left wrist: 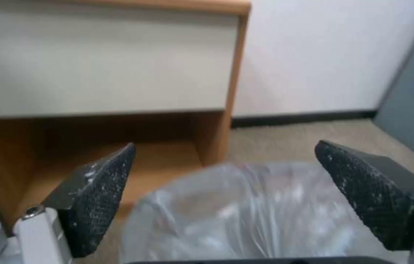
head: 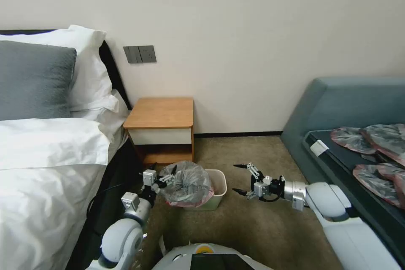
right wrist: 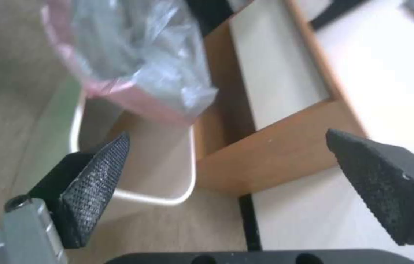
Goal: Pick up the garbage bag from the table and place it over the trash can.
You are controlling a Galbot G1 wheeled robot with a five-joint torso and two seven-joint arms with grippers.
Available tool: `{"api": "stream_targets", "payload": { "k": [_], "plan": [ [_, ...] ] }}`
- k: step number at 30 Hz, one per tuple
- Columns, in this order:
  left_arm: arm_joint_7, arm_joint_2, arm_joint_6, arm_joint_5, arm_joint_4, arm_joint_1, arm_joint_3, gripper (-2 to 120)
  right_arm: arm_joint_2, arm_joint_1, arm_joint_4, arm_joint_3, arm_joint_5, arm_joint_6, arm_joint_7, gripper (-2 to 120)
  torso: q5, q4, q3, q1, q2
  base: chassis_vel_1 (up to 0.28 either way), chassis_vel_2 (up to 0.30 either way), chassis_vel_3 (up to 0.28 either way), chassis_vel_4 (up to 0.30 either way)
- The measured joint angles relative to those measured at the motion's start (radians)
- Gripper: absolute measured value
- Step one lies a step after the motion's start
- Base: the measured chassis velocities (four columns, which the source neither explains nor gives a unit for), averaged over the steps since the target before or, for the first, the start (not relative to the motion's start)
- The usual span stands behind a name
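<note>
— Draping over the left part of the trash can (head: 215, 192), the garbage bag (head: 185, 185) bulges in a crinkled grey mound, its pinkish rim hanging down the bin's near side. Where does the bin stand?

— On the carpet (head: 253, 228), just in front of the table (head: 162, 114), whose wooden top is bare.

— And the grippers?

— Left gripper (head: 166, 179) sits at the bag's left edge, fingers (left wrist: 97, 198) spread wide with the plastic between them, not clamped. Right gripper (head: 241, 178) hovers to the bin's right, apart from it, fingers splayed and holding nothing.

— Anything else nearby?

— Flattened grey-pink bags (head: 371, 139) lie on the sofa (head: 337, 105) at right; a bed (head: 46, 156) is at left.
</note>
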Motion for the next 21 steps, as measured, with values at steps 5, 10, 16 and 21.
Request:
{"api": "stream_targets", "payload": {
  "k": [5,10,16,21],
  "plan": [
    [0.013,-0.012,0.051,0.039,0.015,0.015,0.002,93,0.044,-0.003,-0.006,-0.01,0.003,0.022,0.002,100,-0.0004,0.0004,0.0,0.0,0.0,0.0,0.0,0.0,0.0],
    [0.02,-0.021,0.09,0.085,0.049,0.009,0.004,91,0.049,0.004,-0.012,-0.029,0.003,0.022,0.005,100,-0.0005,0.0003,0.0,0.0,0.0,0.0,0.0,0.0,0.0],
    [0.038,-0.046,0.139,0.084,0.098,0.003,0.016,91,0.053,0.011,-0.018,-0.066,0.002,0.022,0.005,100,-0.0003,0.0003,0.0,0.0,0.0,0.0,0.0,0.0,0.0],
    [0.043,-0.073,0.169,0.0,0.087,0.001,0.025,84,0.048,0.01,-0.024,-0.072,0.003,0.025,0.005,100,-0.0002,0.0002,0.0,0.0,0.0,0.0,0.0,0.0,0.0]
  ]
}}
